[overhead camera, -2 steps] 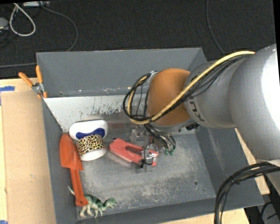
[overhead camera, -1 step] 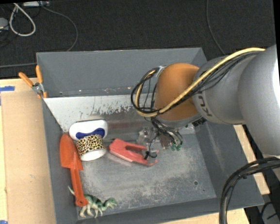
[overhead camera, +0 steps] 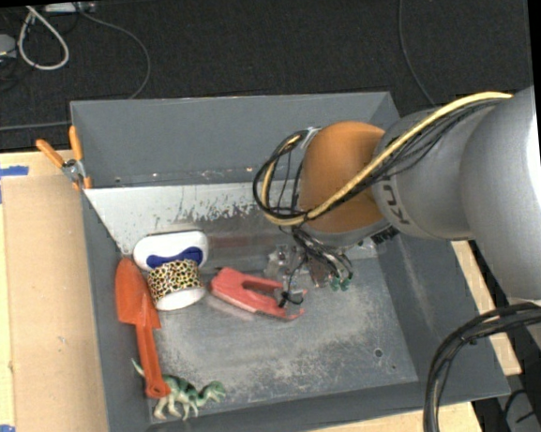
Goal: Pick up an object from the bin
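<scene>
Sitting low at frame centre, my gripper point(overhead camera: 291, 291) at right end of flat red-pink plastic piece point(overhead camera: 244, 293). Whether clenched or released, cannot tell. Left of frame: white leopard-banded cup point(overhead camera: 173, 266), orange plastic spade point(overhead camera: 138, 316), green toy dinosaur point(overhead camera: 185, 395).

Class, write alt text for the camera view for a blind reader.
A robot gripper sits at the right end of a pinkish-red object in the middle of a grey metal bin. Left of it lie a white mug with a leopard-print band, an orange plastic scoop and a green toy dinosaur.
</scene>
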`<state>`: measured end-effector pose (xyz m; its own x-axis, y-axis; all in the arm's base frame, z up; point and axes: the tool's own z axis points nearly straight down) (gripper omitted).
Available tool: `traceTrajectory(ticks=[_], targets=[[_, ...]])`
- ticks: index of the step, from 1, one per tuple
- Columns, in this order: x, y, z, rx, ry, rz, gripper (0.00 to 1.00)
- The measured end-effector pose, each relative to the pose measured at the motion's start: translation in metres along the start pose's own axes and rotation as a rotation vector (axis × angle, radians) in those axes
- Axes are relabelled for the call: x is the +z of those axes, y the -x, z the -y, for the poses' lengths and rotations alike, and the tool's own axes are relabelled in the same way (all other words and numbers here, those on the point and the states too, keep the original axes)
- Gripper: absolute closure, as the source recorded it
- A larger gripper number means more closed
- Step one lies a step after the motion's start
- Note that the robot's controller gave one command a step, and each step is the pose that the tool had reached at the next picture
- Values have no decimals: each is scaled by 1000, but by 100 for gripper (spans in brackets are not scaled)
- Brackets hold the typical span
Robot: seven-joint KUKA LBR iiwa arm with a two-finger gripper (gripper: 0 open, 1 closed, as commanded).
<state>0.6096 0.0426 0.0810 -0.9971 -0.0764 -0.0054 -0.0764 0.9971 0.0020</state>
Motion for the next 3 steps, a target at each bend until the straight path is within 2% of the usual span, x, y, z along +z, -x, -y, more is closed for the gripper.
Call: traceTrajectory(ticks=[1, 3], targets=[[-33, -3, -1, -1, 1, -8, 100], [-78, -2, 0, -1, 0, -7, 100]])
